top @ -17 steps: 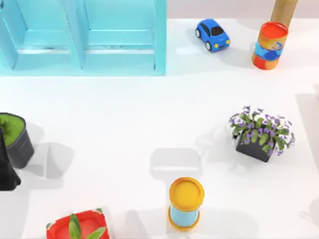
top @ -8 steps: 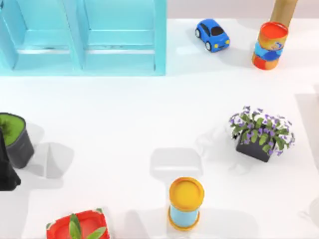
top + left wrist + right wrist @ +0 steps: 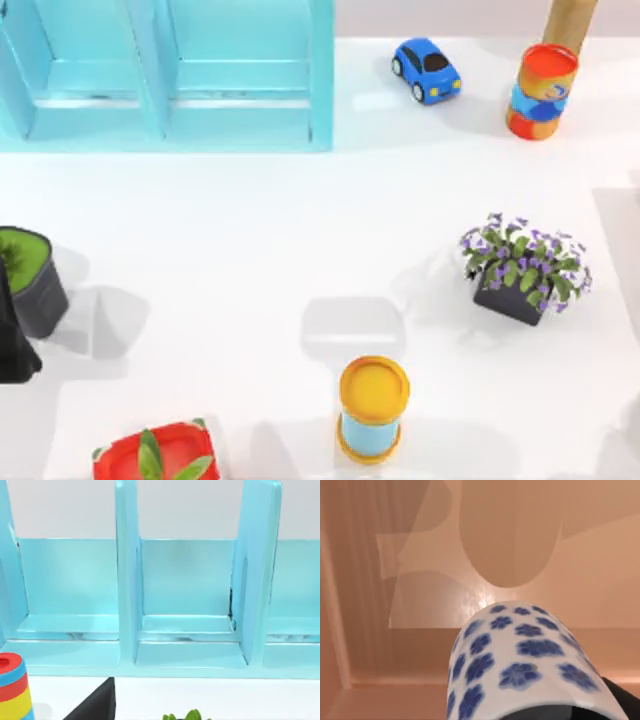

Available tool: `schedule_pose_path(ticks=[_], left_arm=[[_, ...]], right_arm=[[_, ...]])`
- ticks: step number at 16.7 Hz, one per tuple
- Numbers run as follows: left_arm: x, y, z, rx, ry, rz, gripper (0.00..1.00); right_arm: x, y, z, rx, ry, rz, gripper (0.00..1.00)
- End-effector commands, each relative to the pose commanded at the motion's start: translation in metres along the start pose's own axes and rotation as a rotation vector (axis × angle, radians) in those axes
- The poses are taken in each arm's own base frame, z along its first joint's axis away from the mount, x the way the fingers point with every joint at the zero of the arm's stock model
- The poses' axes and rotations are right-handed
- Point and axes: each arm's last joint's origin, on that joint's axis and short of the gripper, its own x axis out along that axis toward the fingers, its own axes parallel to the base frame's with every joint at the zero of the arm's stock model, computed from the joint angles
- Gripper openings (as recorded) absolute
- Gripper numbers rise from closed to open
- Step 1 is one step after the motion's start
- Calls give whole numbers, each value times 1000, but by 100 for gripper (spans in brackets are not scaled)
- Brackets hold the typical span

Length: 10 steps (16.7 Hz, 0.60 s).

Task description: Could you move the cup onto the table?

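— Where is the cup (image 3: 525, 660)?
— Right up against the right wrist camera, over a tan surface, not yet on the table (image 3: 250, 250). I cannot tell how either gripper's jaws stand.

cup (image 3: 520, 655): white, blue flower pattern
tabletop (image 3: 250, 250): plain white
shelf (image 3: 165, 75): turquoise
car (image 3: 427, 70): blue, dark windows
near canister (image 3: 373, 405): yellow top, light-blue side
far canister (image 3: 540, 90): red top, orange and blue side
flowers (image 3: 525, 262): purple and white, dark pot
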Motion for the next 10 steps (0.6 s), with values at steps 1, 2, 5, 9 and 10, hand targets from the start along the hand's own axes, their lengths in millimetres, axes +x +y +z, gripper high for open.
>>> schedule_pose_path(ticks=[1, 2, 5, 9, 10], left_arm=[[0, 0, 0, 0, 0, 0, 100], [0, 0, 0, 0, 0, 0, 100], [0, 0, 0, 0, 0, 0, 100], [0, 0, 0, 0, 0, 0, 100], [0, 0, 0, 0, 0, 0, 100]], right_arm=[[-5, 5, 0, 0, 0, 0, 0], [-11, 11, 0, 0, 1, 0, 0], [-26, 27, -1, 0, 1, -2, 0], [-48, 52, -7, -1, 7, 0, 0], [-54, 58, -10, 0, 1, -2, 0]])
